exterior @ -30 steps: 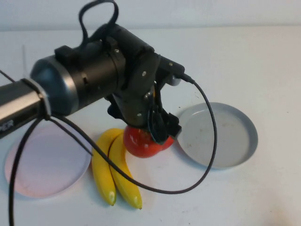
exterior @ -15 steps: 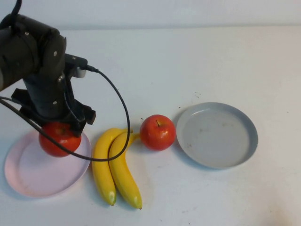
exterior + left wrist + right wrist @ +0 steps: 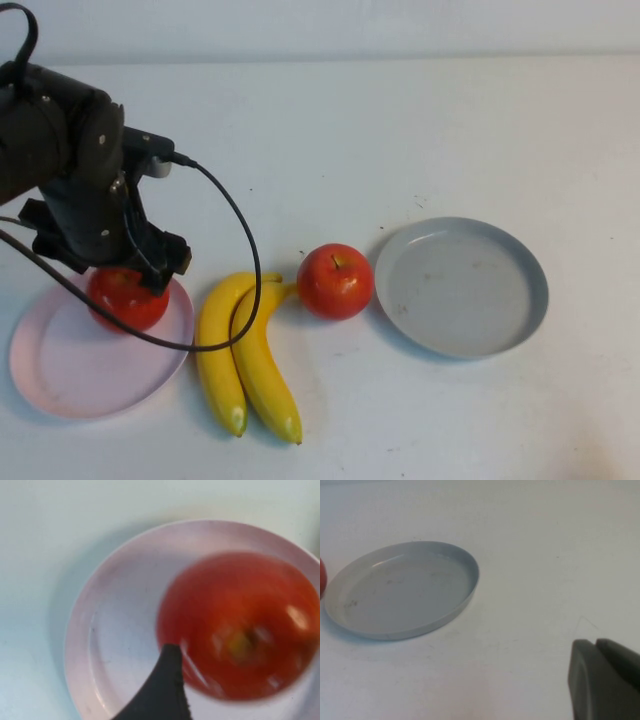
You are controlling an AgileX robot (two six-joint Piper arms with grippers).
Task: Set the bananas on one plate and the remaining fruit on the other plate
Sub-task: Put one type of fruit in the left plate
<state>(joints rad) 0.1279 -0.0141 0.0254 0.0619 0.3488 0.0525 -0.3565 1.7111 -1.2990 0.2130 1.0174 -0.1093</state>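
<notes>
Left gripper [image 3: 128, 285] hangs over the pink plate [image 3: 60, 375] at the table's left, directly above a red apple [image 3: 125, 298]; whether its fingers are spread or closed on the fruit cannot be told, since its black body hides them from above and the left wrist view shows only one dark fingertip [image 3: 162, 690] beside the apple [image 3: 240, 625]. That apple sits within the pink plate [image 3: 115, 610], toward its far right rim. A black cable [image 3: 245, 260] loops from the arm down across the plate's edge and the bananas [image 3: 240, 365], which lie side by side touching between the plates. The second apple [image 3: 335, 281] rests on the white table [image 3: 400, 120], touching a banana tip, just beside the grey-blue plate [image 3: 520, 290], which holds nothing. Right gripper [image 3: 605, 680], closed, hovers near that plate [image 3: 400, 595].
</notes>
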